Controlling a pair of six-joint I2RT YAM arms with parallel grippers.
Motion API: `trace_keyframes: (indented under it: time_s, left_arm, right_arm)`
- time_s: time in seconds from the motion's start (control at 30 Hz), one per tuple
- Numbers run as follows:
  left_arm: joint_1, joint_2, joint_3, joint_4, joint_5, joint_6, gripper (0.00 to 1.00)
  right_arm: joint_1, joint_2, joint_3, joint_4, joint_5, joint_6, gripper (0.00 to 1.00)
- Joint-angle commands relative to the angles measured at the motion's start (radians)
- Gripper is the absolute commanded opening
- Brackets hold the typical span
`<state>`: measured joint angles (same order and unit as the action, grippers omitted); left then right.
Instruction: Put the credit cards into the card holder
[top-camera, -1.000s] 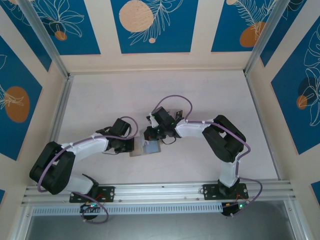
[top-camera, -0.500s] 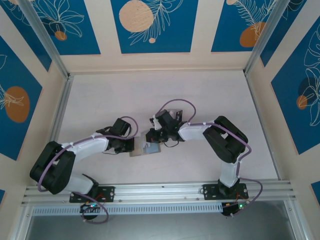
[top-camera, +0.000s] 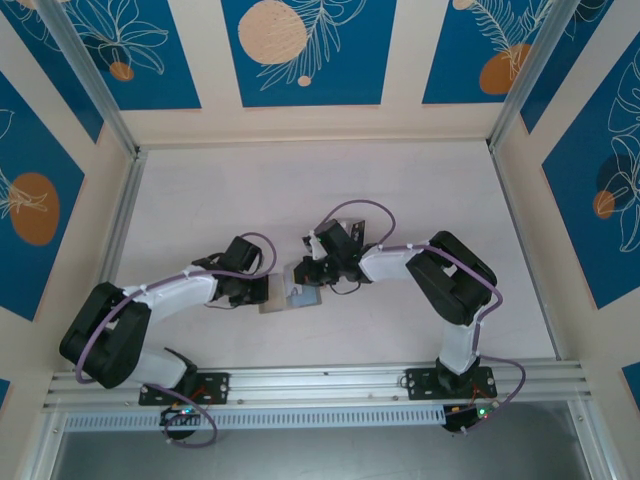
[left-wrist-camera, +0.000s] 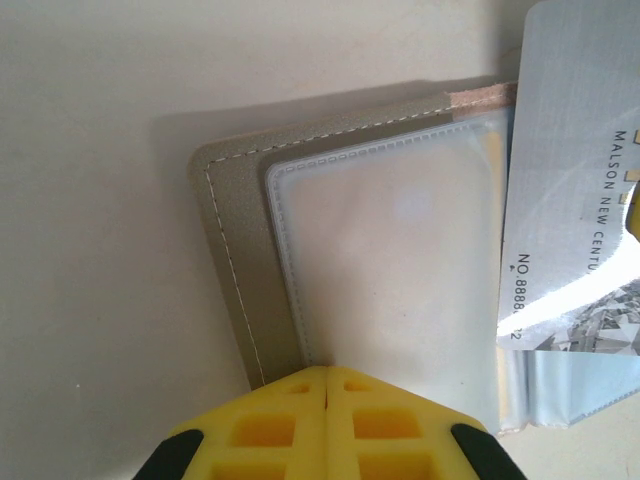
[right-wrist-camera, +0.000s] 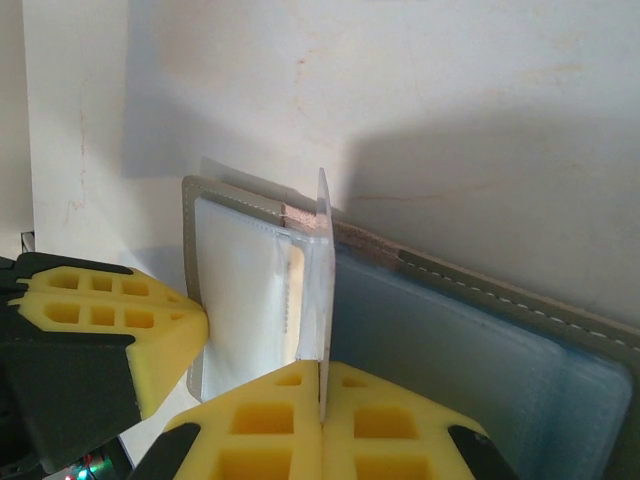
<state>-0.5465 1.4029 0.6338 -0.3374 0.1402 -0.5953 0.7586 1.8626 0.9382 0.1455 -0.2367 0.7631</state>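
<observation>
Right wrist view shows the right gripper (right-wrist-camera: 322, 385) pinching a silver-grey rectangular plastic card (right-wrist-camera: 322, 270) over the open grey stitched card holder (right-wrist-camera: 500, 292) on the pale table (top-camera: 420, 200), with the left gripper (left-wrist-camera: 327, 382) closed tight at the holder's left edge.

A pale, matte desk (top-camera: 230, 190) sits evenly lit inside a cream-walled booth. Blue panels (top-camera: 300, 50) with white leaf outlines and orange discs (top-camera: 272, 32) line the far, left and right walls. Slanted aluminium posts (top-camera: 85, 75) mark the far corners; a silver rail (top-camera: 330, 380) runs along the near edge.
</observation>
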Motion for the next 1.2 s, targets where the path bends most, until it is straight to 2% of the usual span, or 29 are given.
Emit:
trace_keyframes:
  time_s: [0.0,0.67,1.0,1.17]
  left_arm:
    - [-0.006,0.036,-0.01,-0.062,-0.053,-0.005,0.05]
    - [-0.007,0.045,-0.012,-0.057,-0.053,-0.005,0.05]
    - [-0.007,0.057,-0.013,-0.053,-0.056,-0.01,0.05]
    - [-0.007,0.059,-0.013,-0.049,-0.055,-0.012,0.05]
  right_arm:
    - [0.006,0.038,0.013,-0.059,0.022,-0.013,0.0]
    - [0.002,0.093,-0.051,0.126,-0.123,0.118,0.0]
    - [-0.037,0.103,-0.083,0.261,-0.23,0.208,0.0]
    - [-0.042,0.097,-0.081,0.272,-0.253,0.219,0.0]
